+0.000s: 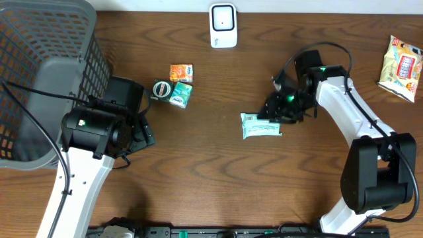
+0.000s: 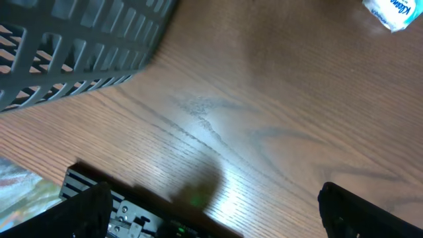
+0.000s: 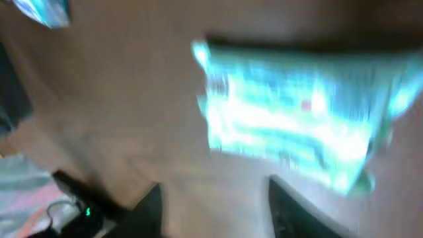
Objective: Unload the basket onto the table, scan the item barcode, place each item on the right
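The right pincer point(image 3: 215, 208) has its two fingers point(image 3: 151, 210) partly apart with only bare table point(image 1: 218, 172) between them, so it holds nothing, though that view is blurry. Just past its tips lies the packet point(image 1: 261, 125), flat near the middle of the table. The scanner point(image 1: 223, 25) stands at the far edge, well apart from the packet. The left pincer point(image 2: 215, 211) is wide open and empty, beside the basket point(image 1: 39, 79). To do this step well, I think the right pincer should come down over one edge of the packet, pinch it gently but firmly, and lift. I can see the barcode on the upper face, so the packet may need turning until its stripes face the scanner.
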